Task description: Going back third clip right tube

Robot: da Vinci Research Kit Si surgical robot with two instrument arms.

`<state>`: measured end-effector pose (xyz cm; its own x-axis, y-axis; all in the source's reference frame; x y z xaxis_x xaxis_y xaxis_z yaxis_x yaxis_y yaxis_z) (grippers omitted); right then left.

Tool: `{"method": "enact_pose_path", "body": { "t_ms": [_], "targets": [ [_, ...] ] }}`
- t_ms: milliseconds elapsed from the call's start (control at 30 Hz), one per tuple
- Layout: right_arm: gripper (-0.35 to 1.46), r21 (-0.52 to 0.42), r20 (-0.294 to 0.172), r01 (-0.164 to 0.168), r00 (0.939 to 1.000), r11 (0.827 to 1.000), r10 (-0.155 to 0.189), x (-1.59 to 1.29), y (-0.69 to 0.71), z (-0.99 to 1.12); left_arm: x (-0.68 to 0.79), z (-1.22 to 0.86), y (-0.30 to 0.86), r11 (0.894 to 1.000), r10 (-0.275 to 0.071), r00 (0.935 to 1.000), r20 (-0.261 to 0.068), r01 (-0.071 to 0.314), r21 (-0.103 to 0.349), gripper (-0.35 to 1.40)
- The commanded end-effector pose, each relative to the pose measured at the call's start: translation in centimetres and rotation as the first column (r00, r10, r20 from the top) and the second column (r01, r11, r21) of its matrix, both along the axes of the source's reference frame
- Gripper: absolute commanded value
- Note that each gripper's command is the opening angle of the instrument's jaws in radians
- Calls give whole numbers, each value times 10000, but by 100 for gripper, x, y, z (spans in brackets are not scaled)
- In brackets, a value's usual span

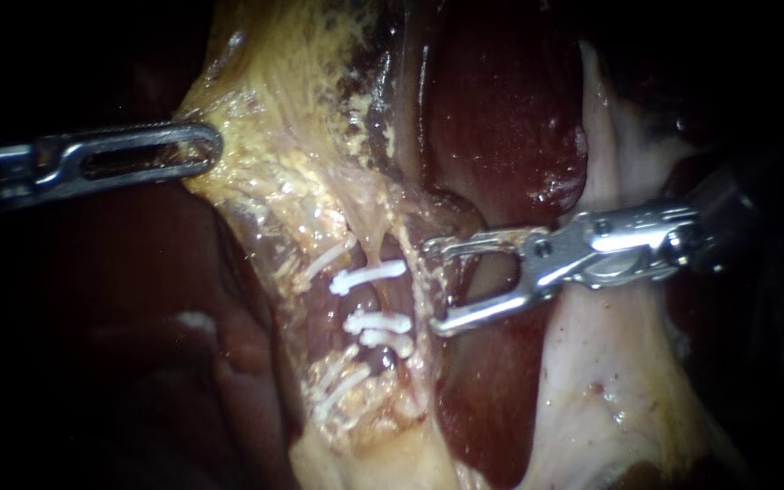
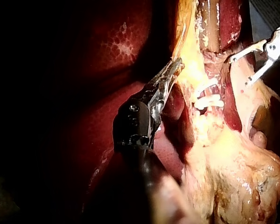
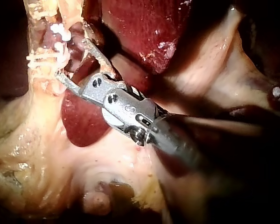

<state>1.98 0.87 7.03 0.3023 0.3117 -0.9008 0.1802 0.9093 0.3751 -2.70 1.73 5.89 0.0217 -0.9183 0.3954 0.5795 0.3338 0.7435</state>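
The right instrument's point(image 1: 433, 286) wide-open jaws sit just right of the clips point(image 1: 376, 319), where a tip could snag one. The left instrument point(image 1: 203, 147) apparently grips the fatty tissue point(image 1: 265, 100).

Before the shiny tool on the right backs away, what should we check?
1. Right silver instrument jaws open: ok.
2. Gap between those jaws empty: ok.
3. Jaws clear of the white plastic clips: cannot tell, they are very close.
4. Clips lying side by side, none loose: ok.
5. Left slotted silver instrument jaws shut on the yellow fatty tissue: ok.
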Motion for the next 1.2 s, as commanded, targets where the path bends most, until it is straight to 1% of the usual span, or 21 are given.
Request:
{"method": "enact_pose_path", "body": {
  "t_ms": [33, 133, 267, 500, 667, 700, 767, 867, 900, 1067, 1100, 1200],
  "targets": [
    [60, -115, -23, 54, 10000, 9999, -54, -3, 2, -6, 0, 1, 0, 10000, 1, 10000, 0, -1, -1, -35],
    [60, -293, -29, 89, 10000, 9995, -90, -8, 3, -18, -1, 1, -1, 10000, -1, 10000, -1, 1, -4, -35],
    [60, -382, -106, 79, 9999, 9992, -83, -7, 2, -23, -1, 2, -1, 10000, -1, 10000, -3, 1, -10, -35],
    [60, -355, -214, -22, 9998, 9994, 15, -6, 2, -22, -2, 6, -2, 10000, -7, 10000, -10, 7, -31, -35],
    [60, -312, -388, -185, 9991, 9993, 173, -5, 3, -20, -9, 16, -6, 9999, -50, 10000, -45, 50, -87, -35],
    [60, -301, -433, -223, 9988, 9993, 210, -5, 3, -20, -14, 21, -7, 9999, -75, 9999, -102, 74, -108, -35],
    [60, -275, -506, -219, 9985, 9994, 205, -5, 4, -19, -22, 29, -8, 10000, -47, 9999, -103, 47, -52, -35],
    [60, -318, -572, -185, 9982, 9993, 166, -5, 3, -16, -41, 45, -11, 10000, 62, 9999, -93, -62, -41, -35],
    [60, -266, -557, -195, 9983, 9995, 180, -5, 3, -16, -50, 52, -12, 9999, 120, 9999, -104, -120, -23, -35],
    [60, -143, -583, -187, 9981, 9997, 178, -5, 2, -13, -85, 78, -13, 9996, 288, 9995, -133, -288, 19, -35],
    [60, -143, -583, -187, 9981, 9997, 178, -5, 2, -13, -92, 84, -14, 9995, 330, 9994, -90, -330, 16, -35],
    [60, -79, -586, -172, 9981, 9998, 167, -5, 2, -13, -106, 93, -17, 9991, 430, 9991, -66, -430, 24, -35]
  ]
}}
